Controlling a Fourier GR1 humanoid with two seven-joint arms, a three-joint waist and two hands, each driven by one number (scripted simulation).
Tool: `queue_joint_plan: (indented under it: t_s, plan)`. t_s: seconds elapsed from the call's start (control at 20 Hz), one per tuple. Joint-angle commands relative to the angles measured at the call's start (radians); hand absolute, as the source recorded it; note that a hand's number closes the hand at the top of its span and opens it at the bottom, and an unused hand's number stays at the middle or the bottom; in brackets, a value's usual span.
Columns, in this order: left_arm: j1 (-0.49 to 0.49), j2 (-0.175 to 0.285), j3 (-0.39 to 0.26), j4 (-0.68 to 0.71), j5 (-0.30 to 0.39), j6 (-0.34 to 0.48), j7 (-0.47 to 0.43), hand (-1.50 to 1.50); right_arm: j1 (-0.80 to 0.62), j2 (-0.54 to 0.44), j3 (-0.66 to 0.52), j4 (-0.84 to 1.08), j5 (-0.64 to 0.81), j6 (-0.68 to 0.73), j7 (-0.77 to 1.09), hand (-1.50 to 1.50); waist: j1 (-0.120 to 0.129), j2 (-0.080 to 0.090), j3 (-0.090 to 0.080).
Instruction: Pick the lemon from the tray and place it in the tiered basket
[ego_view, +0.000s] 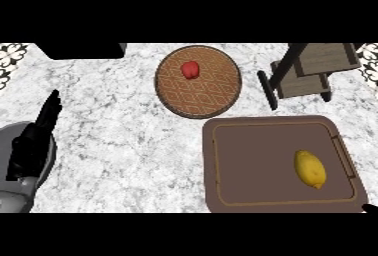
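Marble table (111, 115) | lemon (310, 169) on tray (221, 165), R side, untouched | L hand (31, 147) open, resting at left edge | R hand (370, 208): only tip shows, state can't tell | plan: I take lemon across short axis.

We found the lemon (310, 169) on the right part of the tray (251, 165), which sat near right on the tabletop (118, 125); the plate (214, 92) lay beyond it, the tiered basket (310, 72) far right.

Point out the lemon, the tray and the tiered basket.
lemon (310, 169), head view, middle of its yellow skin.
tray (251, 165), head view, bare floor left of the lemon.
tiered basket (328, 59), head view, its upper wooden tier.
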Motion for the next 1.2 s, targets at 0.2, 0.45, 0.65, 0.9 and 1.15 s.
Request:
queue_joint_plan:
  t_s: [0.2, 0.45, 0.65, 0.9, 1.15]
  plan:
    - [-0.04, -0.047, -0.016, 0.058, -0.038, -0.019, -0.033, 0.0, -0.107, -0.286, -0.059, -0.22, -0.039, 0.114, 0.54, -1.5, 0.037, 0.002, 0.004]
    - [-0.078, -0.051, 0.0, 0.026, -0.054, -0.032, 0.044, 0.0, -0.296, -0.237, 0.056, -0.1, -0.033, 0.129, 0.682, -1.5, 0.049, 0.002, 0.007]
    - [-0.052, -0.084, -0.006, 0.035, -0.061, -0.039, 0.014, 0.0, -0.395, -0.228, 0.135, -0.071, -0.056, 0.154, 0.772, -1.5, 0.055, 0.003, 0.007]
    - [-0.047, -0.089, 0.008, 0.03, -0.087, -0.034, 0.027, 0.0, -0.395, -0.232, 0.185, -0.052, -0.026, 0.187, 0.82, -1.5, 0.043, 0.001, 0.007]
    - [-0.085, -0.097, 0.013, 0.018, -0.102, -0.054, 0.084, 0.0, -0.458, -0.183, 0.244, -0.008, 0.003, 0.199, 0.852, -1.5, 0.038, -0.001, 0.007]
